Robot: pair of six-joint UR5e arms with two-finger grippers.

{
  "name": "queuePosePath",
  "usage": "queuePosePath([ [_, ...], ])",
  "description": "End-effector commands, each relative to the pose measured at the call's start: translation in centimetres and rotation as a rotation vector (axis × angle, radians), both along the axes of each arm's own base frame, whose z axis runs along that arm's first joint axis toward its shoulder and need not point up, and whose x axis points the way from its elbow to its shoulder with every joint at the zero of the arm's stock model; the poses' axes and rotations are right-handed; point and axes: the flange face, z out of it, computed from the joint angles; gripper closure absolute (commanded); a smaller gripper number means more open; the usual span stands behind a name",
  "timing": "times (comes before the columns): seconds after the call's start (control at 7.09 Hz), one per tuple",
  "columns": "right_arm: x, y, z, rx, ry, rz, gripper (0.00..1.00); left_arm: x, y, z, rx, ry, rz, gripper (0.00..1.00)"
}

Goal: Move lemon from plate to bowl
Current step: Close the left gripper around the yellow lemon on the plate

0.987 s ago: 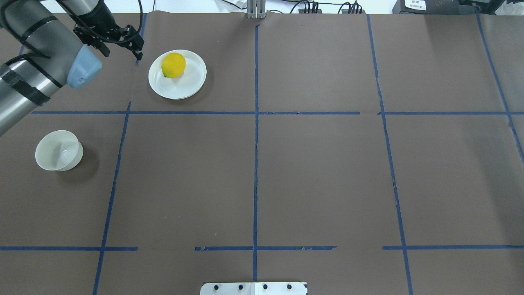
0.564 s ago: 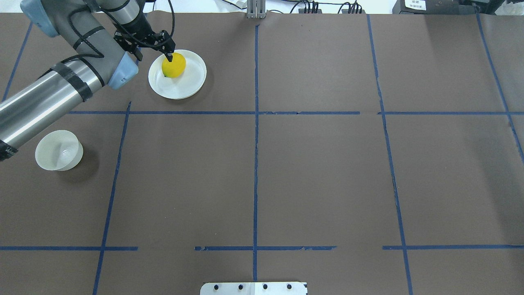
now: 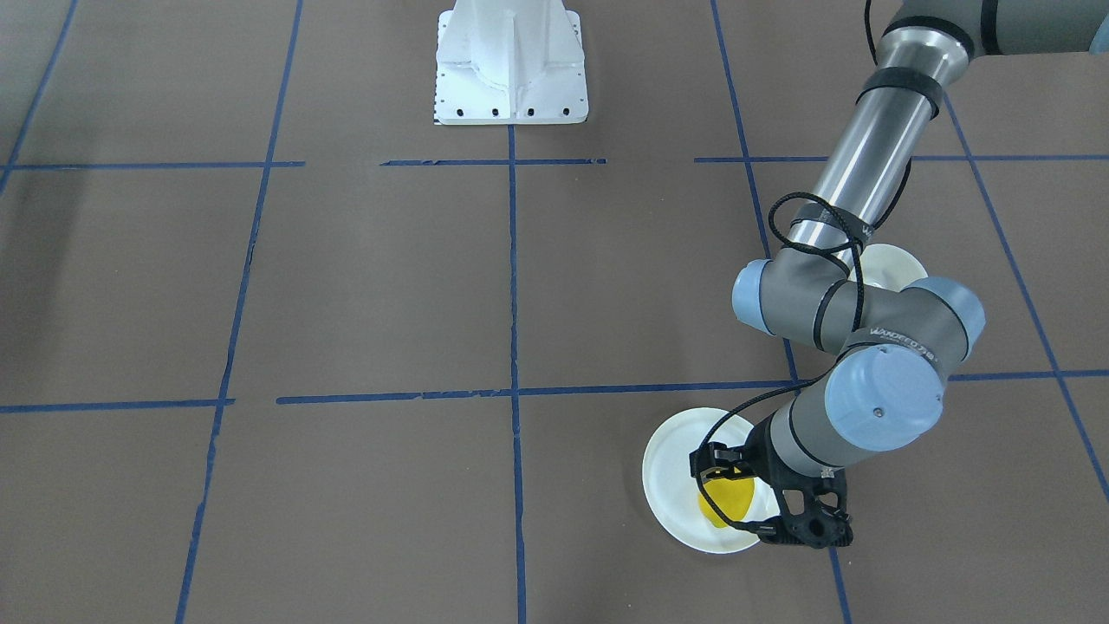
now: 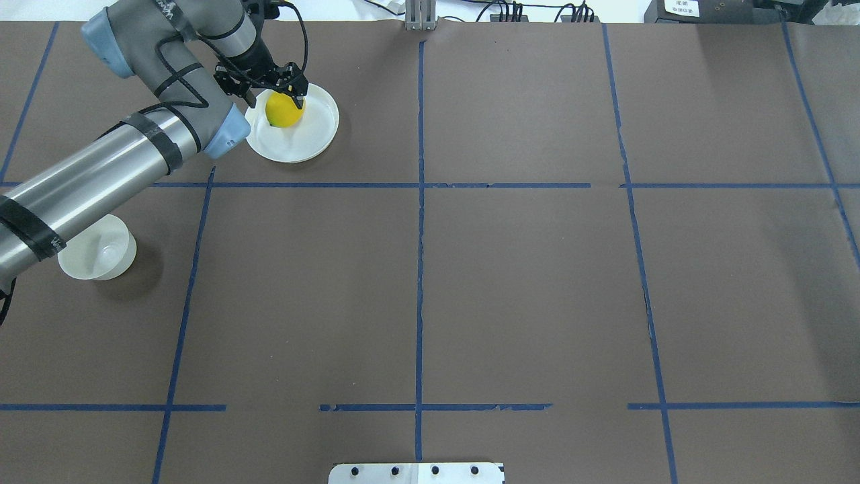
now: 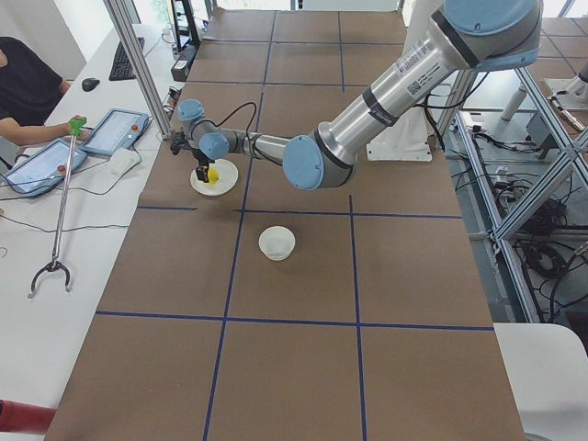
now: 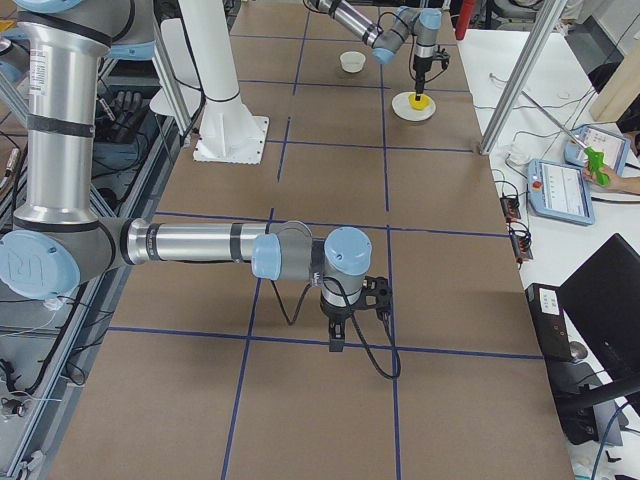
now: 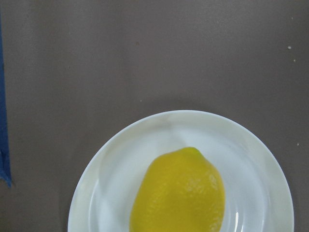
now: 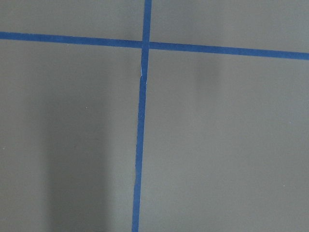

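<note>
The yellow lemon (image 4: 283,114) lies near the middle of the white plate (image 4: 316,138). My left gripper (image 4: 275,99) is open and hangs right over the lemon, with one finger at each side. The front view shows the same: gripper (image 3: 735,501), lemon (image 3: 723,504), plate (image 3: 669,464). The left wrist view looks down on the lemon (image 7: 178,195) and plate (image 7: 273,193); no fingers show there. The white bowl (image 4: 101,254) stands apart at the near left, partly under my left arm. My right gripper (image 6: 343,338) shows only in the right side view; it is open.
Blue tape lines cross the brown table cover. The robot's white base (image 3: 511,61) is at the near middle edge. A metal post (image 5: 138,69) and an operators' desk with tablets (image 5: 110,129) stand beyond the plate's side of the table.
My left arm has swung right. The gripper went from left of the plate to over the lemon. Lemon, plate and bowl have not moved.
</note>
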Motion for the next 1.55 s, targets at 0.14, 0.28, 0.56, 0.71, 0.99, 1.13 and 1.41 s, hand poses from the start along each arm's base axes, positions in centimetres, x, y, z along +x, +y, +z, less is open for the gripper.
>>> queuePosePath([
  [0.14, 0.0, 0.0, -0.1, 0.001, 0.0, 0.0, 0.0, 2.6, 0.2, 1.2, 0.016, 0.0, -0.029, 0.0],
  [0.28, 0.0, 0.0, 0.0, 0.0, 0.0, 0.0, 0.0, 3.4, 0.6, 1.3, 0.019, -0.001, -0.029, 0.0],
  [0.56, 0.0, 0.0, -0.1, 0.001, 0.0, 0.0, 0.0, 3.9, 0.8, 1.7, 0.025, -0.001, -0.047, 0.24],
  [0.71, 0.0, 0.0, 0.0, 0.0, 0.0, 0.0, 0.0, 3.8, 0.7, 1.7, 0.026, -0.002, -0.05, 0.66],
  [0.99, 0.0, 0.0, 0.0, 0.0, 0.0, 0.0, 0.0, -0.6, -1.2, -0.7, 0.033, 0.038, -0.089, 1.0],
  [1.13, 0.0, 0.0, 0.0, 0.0, 0.0, 0.0, 0.0, -3.6, -0.2, -0.4, 0.007, 0.064, -0.08, 1.0],
  [1.41, 0.0, 0.0, -0.1, 0.001, 0.0, 0.0, 0.0, -9.0, 7.0, 0.9, 0.023, 0.073, -0.08, 1.0],
])
